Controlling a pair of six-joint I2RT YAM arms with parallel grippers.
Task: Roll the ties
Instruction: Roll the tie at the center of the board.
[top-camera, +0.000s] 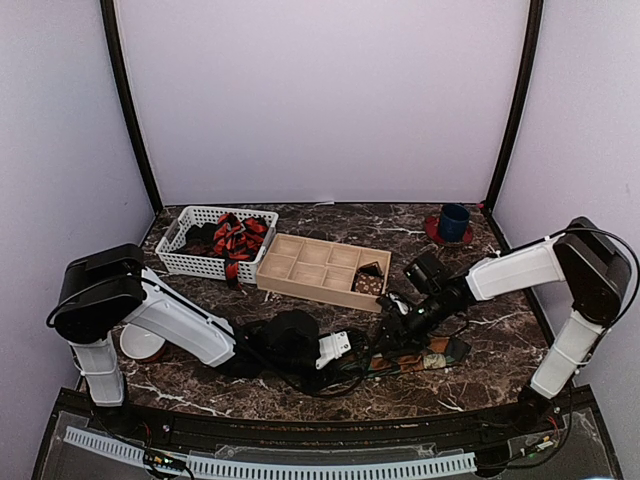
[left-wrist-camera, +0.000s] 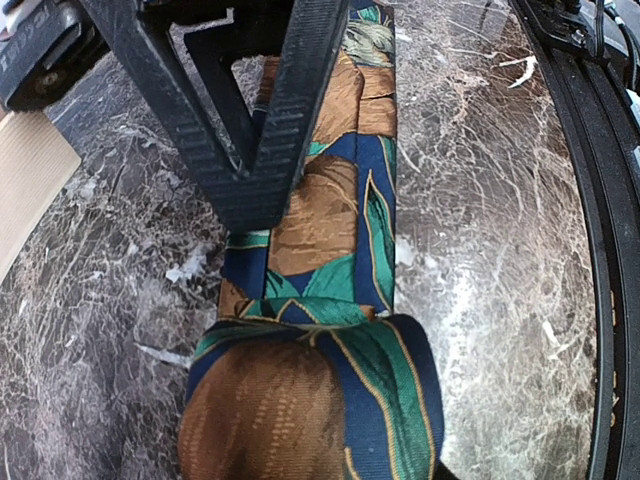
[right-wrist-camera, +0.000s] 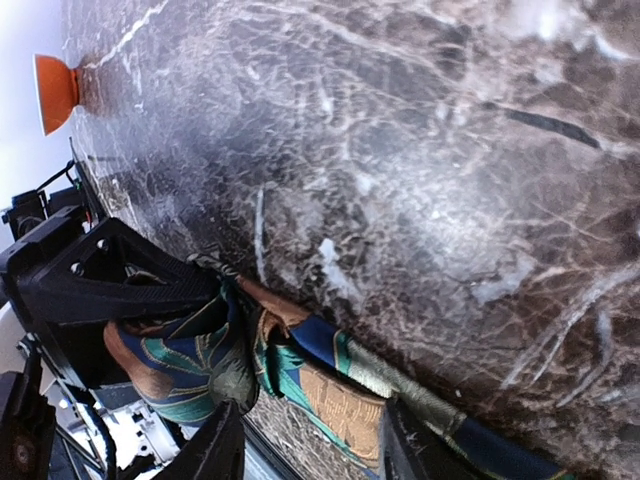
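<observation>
A brown-orange tie with green and navy patches (top-camera: 425, 357) lies flat along the near part of the table. Its left end is wound into a roll (left-wrist-camera: 300, 400). My left gripper (top-camera: 350, 346) is shut on that roll; the roll hides its fingers in the left wrist view. In the right wrist view the roll (right-wrist-camera: 175, 365) sits in the left gripper's black jaws. My right gripper (right-wrist-camera: 305, 445) is open at the flat tie (right-wrist-camera: 350, 400), just beyond the roll. One right finger (left-wrist-camera: 260, 130) presses on the tie. Red-and-black striped ties (top-camera: 238, 238) lie in a white basket (top-camera: 190, 262).
A wooden compartment tray (top-camera: 310, 262) stands behind the grippers, with a rolled brown dotted tie (top-camera: 370, 283) in its right near cell. A blue cup (top-camera: 454, 220) on a red coaster stands at the back right. A white round object (top-camera: 140, 343) sits by the left arm's base.
</observation>
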